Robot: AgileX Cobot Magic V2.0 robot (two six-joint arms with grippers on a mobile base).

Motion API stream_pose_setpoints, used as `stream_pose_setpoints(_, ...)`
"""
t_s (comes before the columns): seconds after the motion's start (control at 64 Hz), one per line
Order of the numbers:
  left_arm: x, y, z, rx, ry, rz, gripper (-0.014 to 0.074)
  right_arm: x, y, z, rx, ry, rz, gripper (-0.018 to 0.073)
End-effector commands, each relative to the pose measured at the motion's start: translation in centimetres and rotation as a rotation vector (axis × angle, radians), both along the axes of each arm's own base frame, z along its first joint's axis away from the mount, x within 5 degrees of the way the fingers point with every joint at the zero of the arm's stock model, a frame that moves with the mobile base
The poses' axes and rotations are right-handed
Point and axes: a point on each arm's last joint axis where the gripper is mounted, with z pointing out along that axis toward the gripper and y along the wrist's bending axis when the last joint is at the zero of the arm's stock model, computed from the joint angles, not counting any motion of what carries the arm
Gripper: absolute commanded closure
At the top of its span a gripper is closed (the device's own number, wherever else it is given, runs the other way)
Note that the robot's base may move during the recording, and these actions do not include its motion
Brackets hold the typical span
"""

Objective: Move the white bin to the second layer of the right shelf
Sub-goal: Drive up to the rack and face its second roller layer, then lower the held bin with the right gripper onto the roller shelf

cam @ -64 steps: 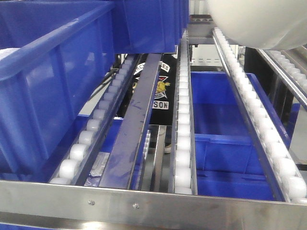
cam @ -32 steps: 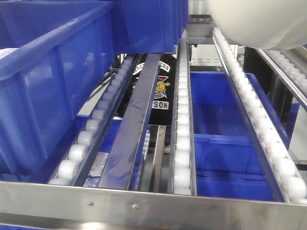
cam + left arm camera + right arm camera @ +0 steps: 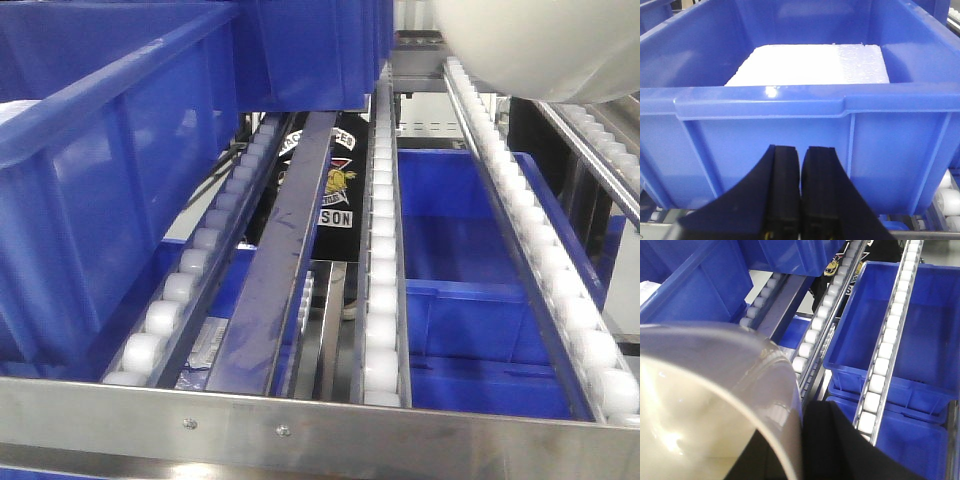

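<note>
The white bin (image 3: 540,45) hangs at the top right of the front view, above the right shelf second layer (image 3: 385,250). Three rows of white rollers (image 3: 380,330) run between metal rails down to a steel front lip (image 3: 320,430). A blue crate (image 3: 90,170) sits on the left of the rack; two more blue crates (image 3: 470,300) lie below it. The left tool (image 3: 801,192) is closed and empty, facing a blue crate holding a white foam block (image 3: 810,65). The right tool (image 3: 835,440) sits against the bin's rim; it is gripping the bin.
</note>
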Motion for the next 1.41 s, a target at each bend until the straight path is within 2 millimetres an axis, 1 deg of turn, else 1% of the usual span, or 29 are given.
stream_pose_setpoints(0.0,0.1,0.0,-0.4,-0.009,-0.063,-0.006,0.0512,0.5,-0.1,2.1,0.047,-0.135,-0.023,0.0503)
stream_pose_setpoints(0.109,0.1,0.0,-0.4,-0.009,-0.063,-0.006,0.0512,1.8,0.3,0.8,0.024,-0.043,-0.017,0.0503)
stream_pose_setpoints(0.188,0.1,0.0,-0.4,-0.009,-0.063,-0.006,0.0512,3.0,0.8,-0.8,-0.003,0.079,-0.008,0.0503)
stream_pose_setpoints(0.328,0.1,0.0,-0.4,-0.009,-0.063,-0.006,0.0512,4.8,1.5,-3.3,-0.037,0.245,-0.005,0.0503)
stream_pose_setpoints(0.438,0.1,0.0,-0.4,-0.009,-0.063,-0.006,0.0512,5.9,1.8,-4.6,-0.056,0.308,-0.006,0.0503)
stream_pose_setpoints(0.531,0.1,0.0,-0.4,-0.009,-0.063,-0.006,0.0512,6.8,2.1,-5.3,-0.069,0.352,-0.005,0.0503)
stream_pose_setpoints(0.688,0.1,0.0,-0.4,-0.009,-0.063,-0.006,0.0512,8.1,2.3,-5.8,-0.091,0.431,-0.008,0.0503)
stream_pose_setpoints(0.844,0.1,0.0,-0.4,-0.009,-0.063,-0.006,0.0512,9.3,1.3,-6.4,-0.099,0.492,-0.053,0.0503)
stream_pose_setpoints(0.938,0.1,0.0,-0.4,-0.009,-0.063,-0.006,0.0512,9.5,0.9,-6.7,-0.111,0.513,-0.066,0.0503)
stream_pose_setpoints(1.219,0.1,0.0,-0.4,-0.009,-0.063,-0.006,0.0512,9.7,0.9,-6.8,-0.111,0.507,-0.068,0.0503)
stream_pose_setpoints(1.391,0.1,0.0,-0.4,-0.009,-0.063,-0.006,0.0512,10.3,1.1,-7.9,-0.121,0.551,-0.067,0.0503)
